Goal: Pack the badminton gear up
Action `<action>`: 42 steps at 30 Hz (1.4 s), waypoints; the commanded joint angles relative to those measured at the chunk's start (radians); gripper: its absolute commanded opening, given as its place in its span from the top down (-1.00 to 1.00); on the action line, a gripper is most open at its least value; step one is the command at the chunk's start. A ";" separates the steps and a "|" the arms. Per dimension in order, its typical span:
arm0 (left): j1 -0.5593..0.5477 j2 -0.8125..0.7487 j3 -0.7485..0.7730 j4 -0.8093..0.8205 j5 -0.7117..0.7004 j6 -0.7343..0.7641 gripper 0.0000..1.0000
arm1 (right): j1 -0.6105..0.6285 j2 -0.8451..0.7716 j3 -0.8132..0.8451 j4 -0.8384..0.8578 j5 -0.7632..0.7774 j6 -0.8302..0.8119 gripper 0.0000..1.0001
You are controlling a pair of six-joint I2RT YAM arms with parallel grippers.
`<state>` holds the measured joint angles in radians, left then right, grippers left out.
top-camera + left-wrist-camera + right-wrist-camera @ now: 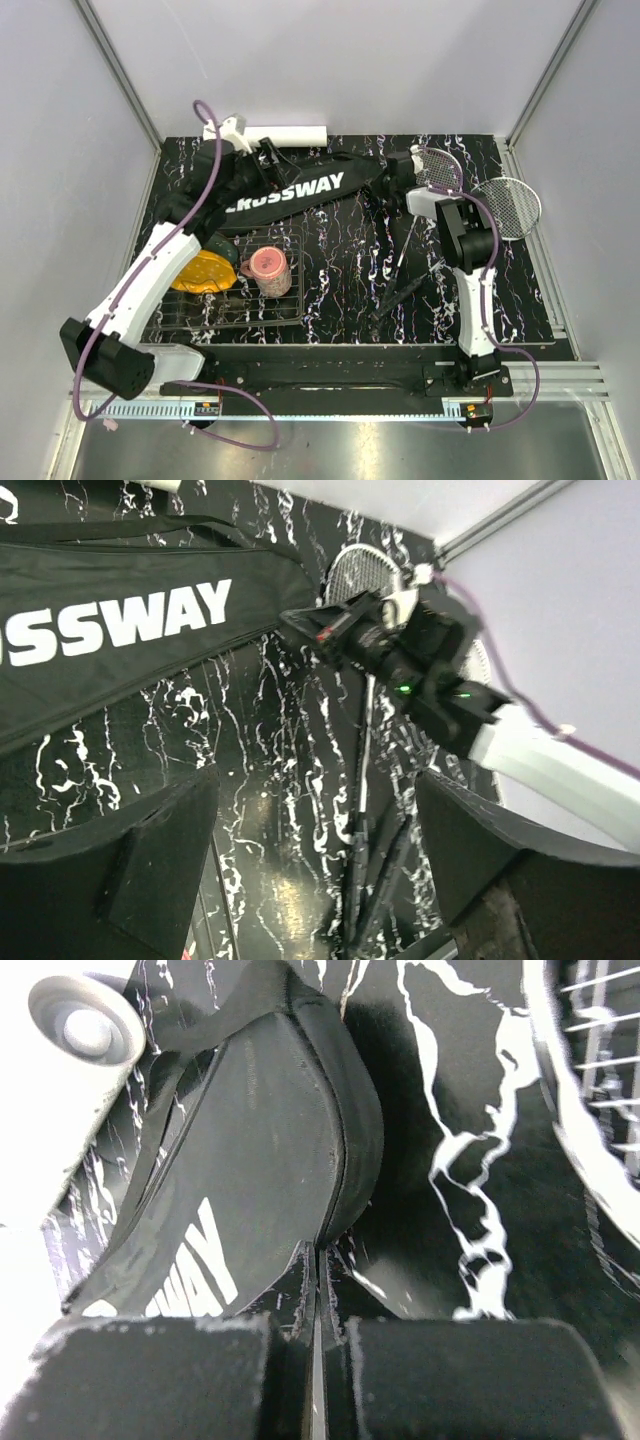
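Right wrist view shows the right hand [315, 1332] pinched tight on the thin end of the black CROSSWAY bag [260, 1190], which lies across the far desk [340, 270], while the left hand [315, 820] stands wide and empty, so a pull may, I think, slip the fabric out.

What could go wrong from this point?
1. The right gripper pinches only the thin end of the bag; it may slip.
2. The left gripper is open, so the bag could drag rather than open.
3. The rackets lie beside the right arm, which might knock them.
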<state>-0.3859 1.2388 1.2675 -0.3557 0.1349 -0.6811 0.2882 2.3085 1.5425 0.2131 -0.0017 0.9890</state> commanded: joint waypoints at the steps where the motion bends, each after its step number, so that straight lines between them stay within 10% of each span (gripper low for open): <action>1: -0.074 0.123 0.079 -0.157 -0.115 0.176 -0.64 | 0.000 -0.277 -0.114 0.034 0.136 -0.256 1.00; 8: -0.131 0.211 0.081 -0.037 -0.026 0.216 -0.62 | 0.005 -0.798 -0.625 -0.057 0.266 -0.130 1.00; 13: -0.133 0.222 0.076 0.006 0.038 0.244 -0.61 | 0.006 -0.951 -0.750 -0.072 -0.027 -0.312 0.95; 17: -0.133 0.199 0.063 0.008 0.061 0.259 -0.61 | 0.014 -0.972 -0.751 -0.257 -0.389 -0.406 0.28; 24: -0.131 0.102 0.033 0.000 0.049 0.270 -0.61 | 0.012 -1.087 -0.616 -0.454 -0.307 -0.570 -0.50; 29: -0.133 0.047 0.010 0.008 0.078 0.247 -0.61 | 0.011 -0.761 -0.305 -0.461 -0.351 -0.783 -0.74; 42: -0.136 -0.085 -0.125 0.014 0.134 0.209 -0.60 | 0.015 0.132 0.718 -0.852 -0.626 -1.101 -0.47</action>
<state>-0.5190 1.1931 1.1553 -0.3832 0.2314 -0.4641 0.2955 2.3394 2.0453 -0.4248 -0.5457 0.0063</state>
